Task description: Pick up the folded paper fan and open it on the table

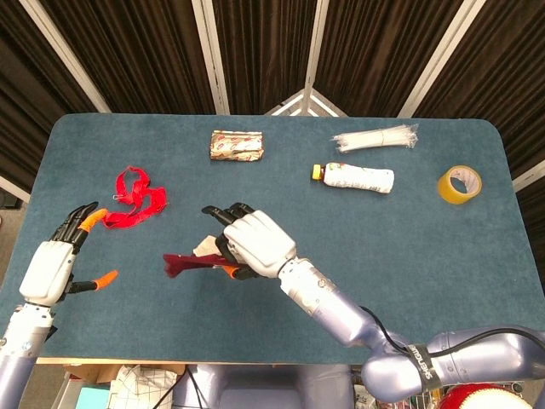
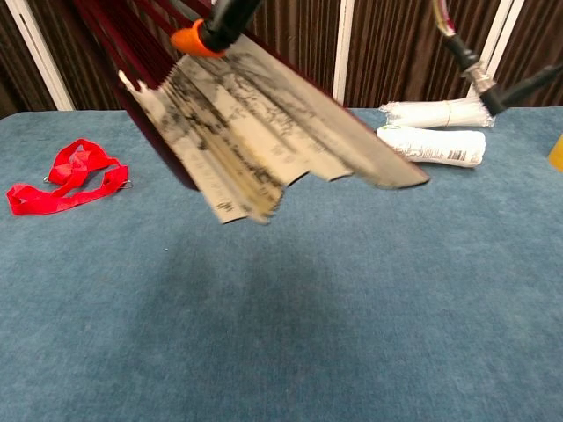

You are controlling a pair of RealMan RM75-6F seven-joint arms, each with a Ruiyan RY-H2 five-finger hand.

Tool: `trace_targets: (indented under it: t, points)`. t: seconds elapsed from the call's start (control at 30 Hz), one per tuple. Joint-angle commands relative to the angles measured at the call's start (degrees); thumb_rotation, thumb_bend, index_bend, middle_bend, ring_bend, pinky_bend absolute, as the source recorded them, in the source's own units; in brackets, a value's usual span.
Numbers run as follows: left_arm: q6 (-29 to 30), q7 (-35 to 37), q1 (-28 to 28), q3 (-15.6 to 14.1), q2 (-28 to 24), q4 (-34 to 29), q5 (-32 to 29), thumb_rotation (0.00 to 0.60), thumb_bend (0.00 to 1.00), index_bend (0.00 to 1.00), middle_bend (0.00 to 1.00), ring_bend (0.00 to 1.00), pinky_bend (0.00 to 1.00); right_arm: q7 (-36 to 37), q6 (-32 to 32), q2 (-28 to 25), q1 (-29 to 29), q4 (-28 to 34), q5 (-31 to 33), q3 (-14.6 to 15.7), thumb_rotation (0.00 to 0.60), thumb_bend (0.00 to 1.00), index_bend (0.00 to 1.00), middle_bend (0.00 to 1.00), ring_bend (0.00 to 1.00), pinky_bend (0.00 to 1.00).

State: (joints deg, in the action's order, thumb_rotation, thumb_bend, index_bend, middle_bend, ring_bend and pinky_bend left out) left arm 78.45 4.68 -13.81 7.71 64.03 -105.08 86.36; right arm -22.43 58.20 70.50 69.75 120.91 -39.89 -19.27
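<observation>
Matt printed paper fan with glossy dark-red ribs; napped blue cloth table.

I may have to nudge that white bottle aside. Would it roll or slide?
The white bottle lies on its side on the blue table, so a sideways push probably rolls it. It looks like small plastic, likely light. The fabric-like tabletop may slow it.
</observation>
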Motion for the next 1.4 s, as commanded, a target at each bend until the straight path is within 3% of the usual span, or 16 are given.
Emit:
trace_targets:
  t: [0.03, 0.6, 1.1, 1.4]
  points:
    - [-1.0, 1.5, -0.8, 0.2, 0.5, 0.2, -0.4, 0.600, 0.15, 0.16, 0.03, 0.00, 0.16, 1.6, 0.9, 1.5, -0.8, -2.0, -3.2, 0.0, 0.600, 0.54, 0.79, 0.14, 0.22, 0.17]
    - [-2.5, 3.5, -4.1, 1.8, 5.4, 2.6, -1.4, 0.600, 0.15, 0.22, 0.06, 0.00, 0.16, 7.7, -0.4, -0.8, -4.0, -1.7, -6.5, -1.4, 0.600, 0.54, 0.79, 0.14, 0.22, 0.17]
    - [-5.9, 11.5, -7.3, 3.2, 5.6, -1.8, -2.2, 0.600, 0.15, 0.30, 0.07, 0.00, 0.16, 6.6, 1.0, 1.3, -3.8, -0.1, -6.8, -1.6, 0.600, 0.54, 0.79, 0.14, 0.22, 0.17]
    - [-9.1, 12.7, -9.5, 3.3, 7.4, -2.7, -4.4, 0.600, 0.15, 0.36, 0.09, 0.00, 0.16, 5.0, 2.5, 2.0, -3.6, 1.6, -6.3, -1.8, 0.600, 0.54, 0.79, 0.14, 0.22, 0.17]
